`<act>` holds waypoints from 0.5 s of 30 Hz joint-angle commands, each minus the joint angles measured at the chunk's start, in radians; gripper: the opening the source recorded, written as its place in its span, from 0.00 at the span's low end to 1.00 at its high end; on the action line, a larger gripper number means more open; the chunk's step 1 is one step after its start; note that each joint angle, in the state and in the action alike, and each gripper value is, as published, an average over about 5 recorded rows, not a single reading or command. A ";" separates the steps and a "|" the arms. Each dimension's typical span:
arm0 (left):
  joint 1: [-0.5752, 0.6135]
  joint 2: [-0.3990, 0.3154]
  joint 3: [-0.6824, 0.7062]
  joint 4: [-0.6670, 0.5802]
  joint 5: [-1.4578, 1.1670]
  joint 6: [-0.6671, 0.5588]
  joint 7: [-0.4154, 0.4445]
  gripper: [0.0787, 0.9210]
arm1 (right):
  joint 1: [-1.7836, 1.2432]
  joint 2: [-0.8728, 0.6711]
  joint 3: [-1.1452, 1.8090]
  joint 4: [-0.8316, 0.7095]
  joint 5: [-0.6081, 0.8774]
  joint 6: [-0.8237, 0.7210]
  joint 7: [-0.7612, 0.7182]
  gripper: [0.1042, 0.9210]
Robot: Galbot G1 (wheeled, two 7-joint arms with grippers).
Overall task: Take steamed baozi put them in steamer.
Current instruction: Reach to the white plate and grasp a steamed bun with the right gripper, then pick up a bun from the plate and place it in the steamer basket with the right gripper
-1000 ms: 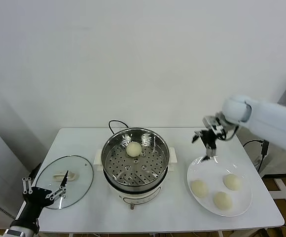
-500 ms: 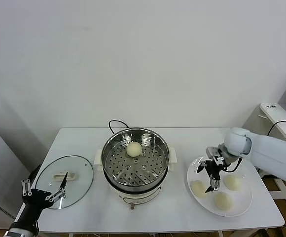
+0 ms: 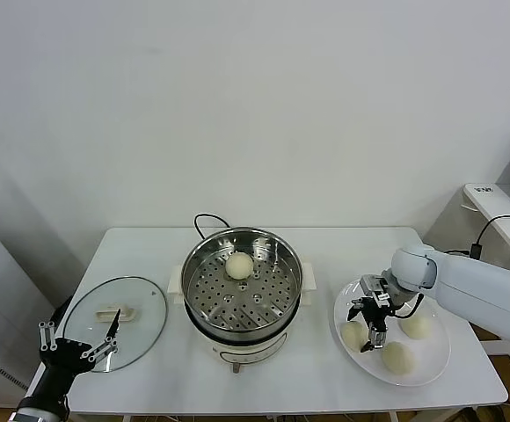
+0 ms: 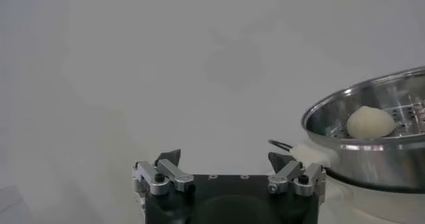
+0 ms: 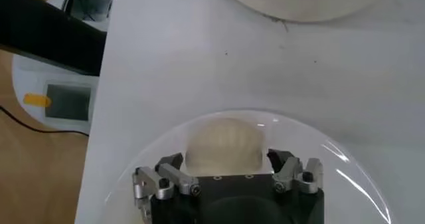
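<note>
White tabletop: my right pincer (image 3: 367, 327) straddles a smooth round baozi (image 3: 353, 335) at the glossy plate's (image 3: 431, 367) nine o'clock, grip unconfirmed.

Colour-wise it's mostly white on white: white table (image 3: 149, 369), flat white plate (image 3: 431, 362) and a plain white wall (image 3: 255, 105) behind. The baozi (image 3: 239, 264) are a smooth cream-white, same as the one (image 5: 222, 145) in the right wrist view. The steamer (image 3: 241, 280) is shiny steel, its tray dotted with rows of holes, on a white base with a black cord (image 3: 204, 221). At 9 o'clock from it lies a clear glass lid (image 3: 114, 312) with a white handle.
</note>
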 commanded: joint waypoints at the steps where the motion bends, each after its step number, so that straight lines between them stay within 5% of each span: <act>1: -0.001 0.001 0.000 0.001 0.001 0.001 0.000 0.88 | 0.002 -0.002 0.002 -0.003 0.001 -0.001 0.003 0.62; 9: -0.004 0.004 0.000 -0.008 0.001 0.006 0.000 0.88 | 0.397 -0.013 -0.215 0.054 0.228 0.006 -0.050 0.34; 15: -0.008 0.005 0.001 -0.023 0.001 0.014 0.000 0.88 | 0.779 0.098 -0.461 0.041 0.481 0.038 -0.106 0.29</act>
